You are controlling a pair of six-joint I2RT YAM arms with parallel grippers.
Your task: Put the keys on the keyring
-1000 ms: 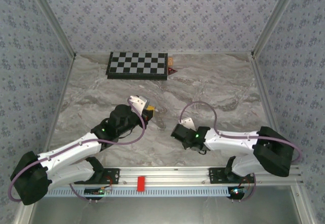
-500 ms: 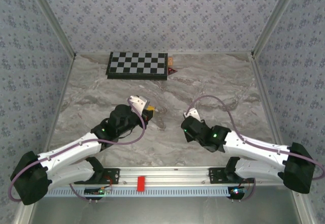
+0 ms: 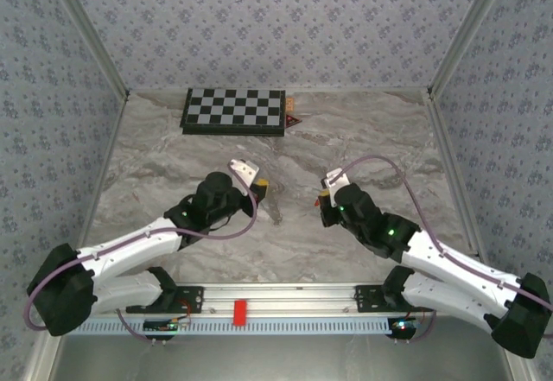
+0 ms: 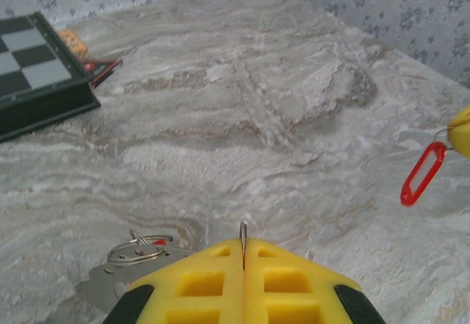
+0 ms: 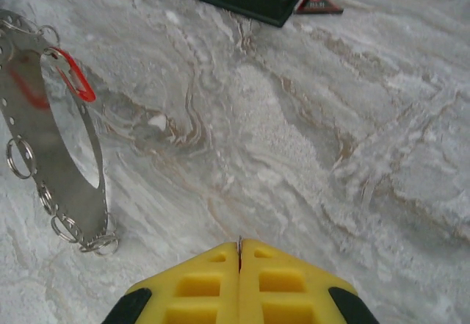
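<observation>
Keyring [image 5: 73,210] first: it lies flat on the marbled table [image 5: 308,118] between your two arms. It is a silvery oval plate with small split rings [image 4: 136,252] along its rim, just beside your left gripper [image 4: 243,245] and off to the left of your right gripper [image 5: 240,247]. One red key [image 5: 73,74] rests at its far end, touching the rim; whether it is threaded on I cannot tell. Your right fingers are pressed together on the second key [image 4: 422,173], pinching its thin metal end so the red head hangs free below, clear of your pads. Your left fingers are pressed together too, with a thin silvery sliver in the seam; what it belongs to I cannot tell. My guess is the left arm hovers high by the plate while you bring the hanging key across. The rings look tight, so expect the plate to slide if it is not pinned
</observation>
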